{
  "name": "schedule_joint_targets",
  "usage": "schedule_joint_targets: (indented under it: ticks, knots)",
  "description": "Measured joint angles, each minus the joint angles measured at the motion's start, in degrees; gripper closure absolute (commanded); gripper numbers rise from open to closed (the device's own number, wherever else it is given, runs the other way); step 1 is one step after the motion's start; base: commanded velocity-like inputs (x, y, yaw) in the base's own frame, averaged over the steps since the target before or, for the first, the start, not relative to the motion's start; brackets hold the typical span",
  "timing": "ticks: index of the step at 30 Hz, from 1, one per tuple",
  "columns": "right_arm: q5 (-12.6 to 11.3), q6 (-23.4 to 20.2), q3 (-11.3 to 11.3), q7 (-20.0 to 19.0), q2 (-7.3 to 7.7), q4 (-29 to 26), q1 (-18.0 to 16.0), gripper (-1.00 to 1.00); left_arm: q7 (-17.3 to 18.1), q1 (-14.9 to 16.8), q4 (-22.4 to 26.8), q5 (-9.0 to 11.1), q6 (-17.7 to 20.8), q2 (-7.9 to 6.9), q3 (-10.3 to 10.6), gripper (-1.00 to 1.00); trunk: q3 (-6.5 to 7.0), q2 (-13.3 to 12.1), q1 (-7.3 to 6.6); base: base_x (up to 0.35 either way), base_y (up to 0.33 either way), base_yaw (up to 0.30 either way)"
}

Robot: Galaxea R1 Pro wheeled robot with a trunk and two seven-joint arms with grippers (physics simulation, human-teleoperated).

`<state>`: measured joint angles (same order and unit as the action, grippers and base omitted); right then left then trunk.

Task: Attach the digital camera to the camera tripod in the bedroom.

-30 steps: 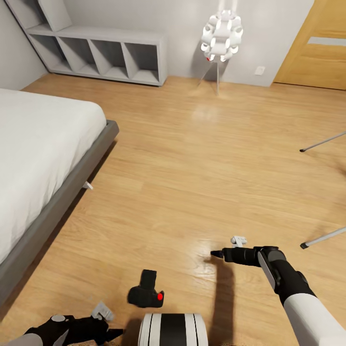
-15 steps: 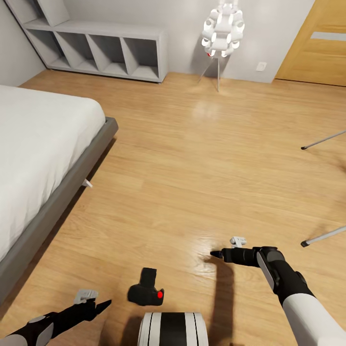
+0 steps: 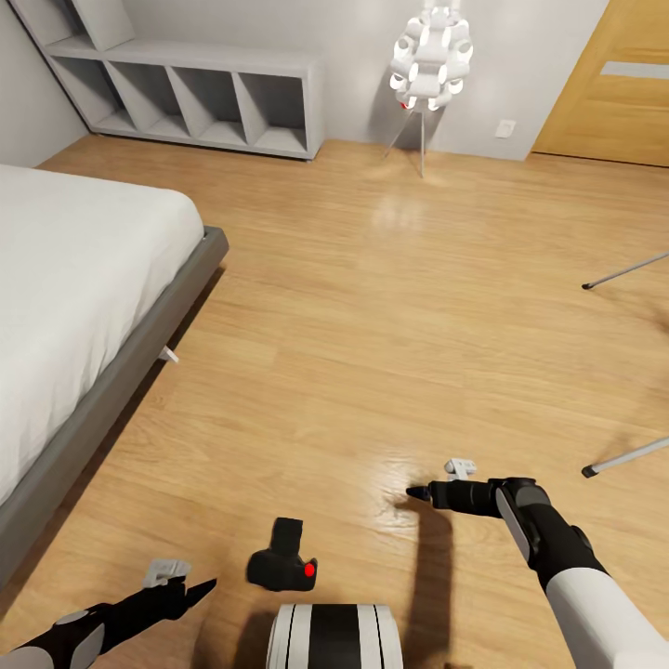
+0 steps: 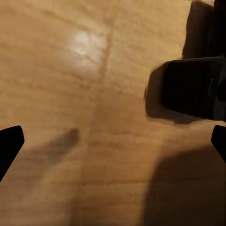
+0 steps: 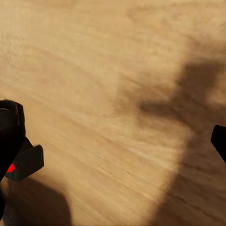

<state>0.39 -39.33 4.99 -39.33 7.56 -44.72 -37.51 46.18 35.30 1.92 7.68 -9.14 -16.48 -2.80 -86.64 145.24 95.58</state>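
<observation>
Camera (image 3: 282,564) lay on the floor (image 3: 372,307) just before the robot's base, between both arms. Over the last second the left gripper (image 3: 190,590) had swung out toward it, fingers spread wide and empty; the right gripper (image 3: 420,491) hung empty, its opening unclear. Tripod legs (image 3: 621,271) stood well apart at right, so pickup came first.

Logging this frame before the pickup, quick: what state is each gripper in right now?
Left gripper: open, holding nothing, beside the digital camera on the floor.
Right gripper: open, empty, above bare floor.
</observation>
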Motion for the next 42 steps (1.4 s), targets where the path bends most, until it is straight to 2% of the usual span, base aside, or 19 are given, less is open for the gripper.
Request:
schedule_joint_targets:
  ticks: [13,21,34,42]
  knots:
    - [0.4,0.0,0.0,0.0,-0.09,1.6,0.0,-1.0,0.0,0.0,0.2,0.2,0.2,0.02,-0.1,-1.0,0.0,0.0,0.0,0.0,0.0,0.0]
    - [0.2,1.6,0.0,0.0,0.08,1.6,0.0,-1.0,0.1,0.0,0.3,0.3,0.2,-0.01,-0.1,-1.0,-1.77,0.1,0.21,0.0,0.0,0.0]
    - [0.2,1.8,0.1,0.0,0.19,1.6,0.0,-1.0,0.1,0.0,0.3,0.3,0.1,-0.23,-0.2,-1.0,-1.77,0.1,0.21,0.0,0.0,0.0]
    - [0.2,1.9,0.2,0.0,0.21,1.6,0.0,-1.0,0.1,0.0,0.3,0.3,0.1,-0.23,-0.2,-1.0,-3.54,0.2,0.42,0.0,0.0,0.0]
